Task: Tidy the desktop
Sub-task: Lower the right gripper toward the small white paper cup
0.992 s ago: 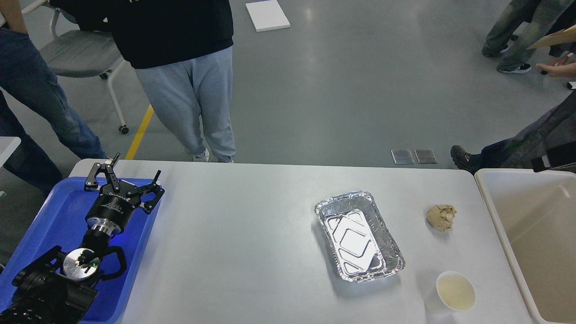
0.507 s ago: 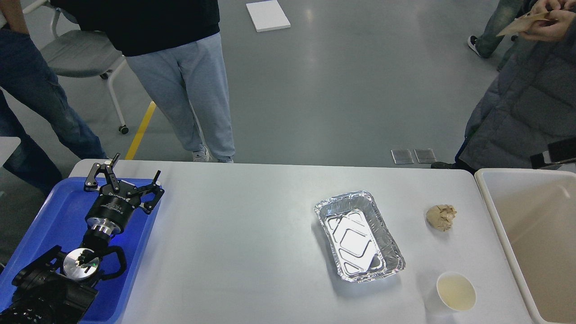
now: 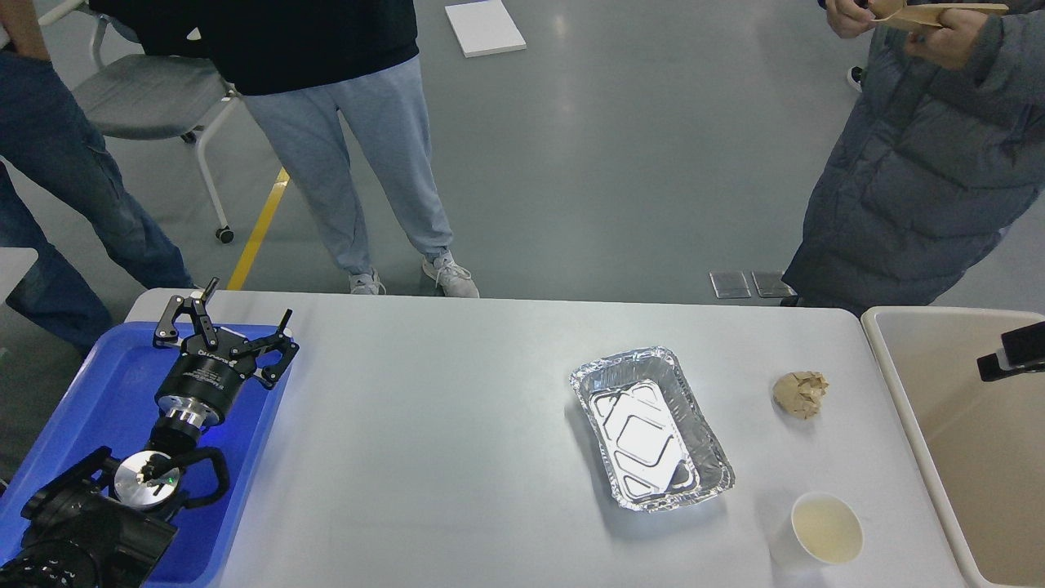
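Note:
The desktop point(image 3: 441, 425) is a large pale grey-white tabletop. On its right half lie an empty foil tray point(image 3: 653, 429), a crumpled brown paper ball point(image 3: 800, 394) and a small paper cup point(image 3: 826, 528) near the front edge. My left gripper point(image 3: 249, 300) is open and empty above the far right corner of the blue tray point(image 3: 106, 392), well left of these items. A small black part point(image 3: 1012, 351) enters from the right edge over the beige bin; it looks like my right arm's end, and its fingers cannot be told apart.
The beige bin point(image 3: 894, 384) stands against the table's right end and the blue tray against its left end. People stand behind the far edge: one in grey trousers point(image 3: 384, 163) at left, one in a dark padded coat point(image 3: 922, 163) at right. A chair point(image 3: 139, 94) stands at far left.
The person in the padded coat has stepped in close behind the table's far right corner. The black part at the right edge has moved down. My left arm has not moved.

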Controlling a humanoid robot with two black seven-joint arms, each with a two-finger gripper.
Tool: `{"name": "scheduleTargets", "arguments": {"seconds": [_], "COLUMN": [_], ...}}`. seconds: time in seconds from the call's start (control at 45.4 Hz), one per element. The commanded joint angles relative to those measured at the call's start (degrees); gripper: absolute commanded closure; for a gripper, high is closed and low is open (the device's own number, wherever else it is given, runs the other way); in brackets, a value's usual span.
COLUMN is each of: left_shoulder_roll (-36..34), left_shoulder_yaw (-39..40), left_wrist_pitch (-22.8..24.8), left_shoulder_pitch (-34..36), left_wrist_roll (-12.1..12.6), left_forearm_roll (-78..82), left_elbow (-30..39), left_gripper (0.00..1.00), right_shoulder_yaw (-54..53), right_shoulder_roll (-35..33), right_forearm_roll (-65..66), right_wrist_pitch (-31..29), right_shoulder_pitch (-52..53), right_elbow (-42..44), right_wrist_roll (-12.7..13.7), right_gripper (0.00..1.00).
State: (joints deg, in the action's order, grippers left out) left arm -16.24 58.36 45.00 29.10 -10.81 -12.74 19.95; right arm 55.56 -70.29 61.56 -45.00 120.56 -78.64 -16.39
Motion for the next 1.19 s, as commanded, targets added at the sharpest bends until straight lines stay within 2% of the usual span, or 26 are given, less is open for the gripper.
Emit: {"name": "scheduleTargets", "arguments": {"seconds": [0.0,0.308,0.441,0.727,1.168], "left_shoulder_roll": [0.0,0.0,0.0,0.0,0.0], "left_shoulder_yaw": [0.0,0.0,0.0,0.0,0.0], "left_wrist_pitch": [0.0,0.0,0.0,0.0,0.0], "left_shoulder_pitch": [0.0,0.0,0.0,0.0,0.0], "left_wrist_roll": [0.0,0.0,0.0,0.0,0.0], "left_forearm_roll": [0.0,0.0,0.0,0.0,0.0], "left_elbow": [0.0,0.0,0.0,0.0,0.0], "left_gripper": [0.0,0.0,0.0,0.0,0.0], "right_shoulder_yaw": [2.4,2.3,2.2,1.7,1.7], "right_shoulder_roll": [2.3,9.2,10.9,11.1,11.0], "right_forearm_roll": [1.4,0.6,0.6,-1.0,-2.6], "right_wrist_pitch": [0.0,0.2,3.6,7.4,8.4], "right_shoulder_pitch": [-1.9,-7.1,-9.8,-12.6,-14.3], "right_elbow": [-6.8,-7.5,-7.5,-7.3,-7.3], "right_wrist_roll": [4.3,4.5,4.5,4.4,4.5], "right_gripper": [0.0,0.0,0.0,0.0,0.0]}}
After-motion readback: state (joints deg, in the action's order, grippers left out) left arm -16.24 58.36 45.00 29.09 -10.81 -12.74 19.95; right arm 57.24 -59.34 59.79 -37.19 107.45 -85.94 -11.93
